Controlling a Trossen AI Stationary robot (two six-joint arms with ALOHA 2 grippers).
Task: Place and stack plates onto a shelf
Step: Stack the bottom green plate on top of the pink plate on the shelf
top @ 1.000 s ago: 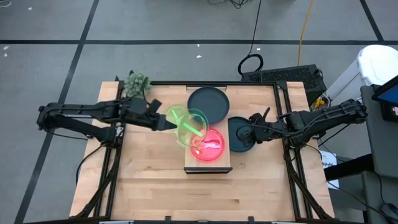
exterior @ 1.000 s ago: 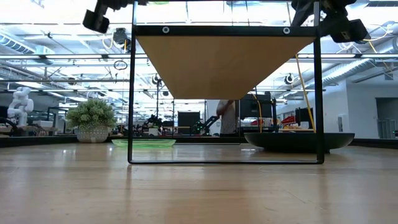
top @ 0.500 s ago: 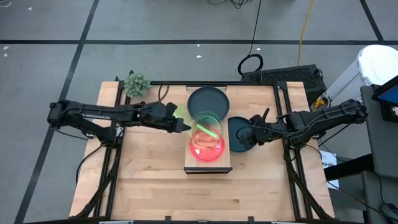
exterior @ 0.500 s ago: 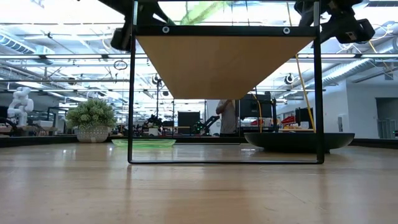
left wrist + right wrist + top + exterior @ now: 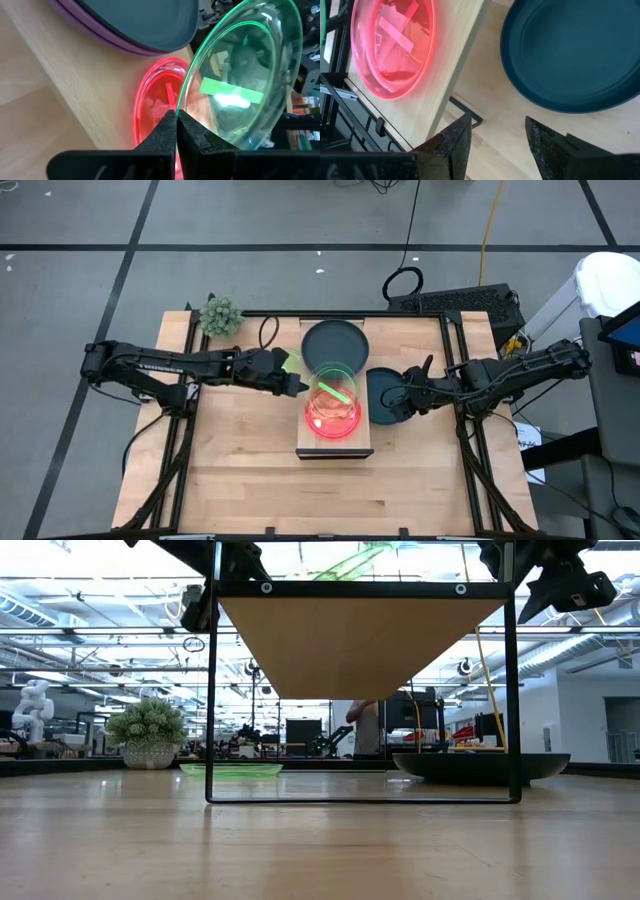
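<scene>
The tabletop [image 5: 240, 470] carries the shelf [image 5: 350, 448], a raised light-wood plank running from the centre toward twelve o'clock, set high enough that the low view looks straight under its board. At the twelve o'clock end of the shelf sits a stack of larger plates, a dark teal plate [image 5: 335, 345] over a purple plate [image 5: 95, 27], likely put there first so the smaller ones can go on the free stretch toward six o'clock. There a pink plate [image 5: 333, 414] lies flat on the plank. Over it the left gripper [image 5: 296, 385], reaching in from nine o'clock, holds a green plate [image 5: 333, 385] tilted, its jaws clenched on the rim at the plate's nine o'clock edge; pinching the thin rim leaves the underside free to settle onto the pink plate, which looks like the step in hand. Another dark teal plate [image 5: 388, 395] rests on the tabletop just beside the shelf at three o'clock, and the right gripper [image 5: 406, 397] hovers above it with jaws released, probably placed to take its rim next. A further green plate [image 5: 231, 769] lies on the tabletop at about ten o'clock of the shelf.
</scene>
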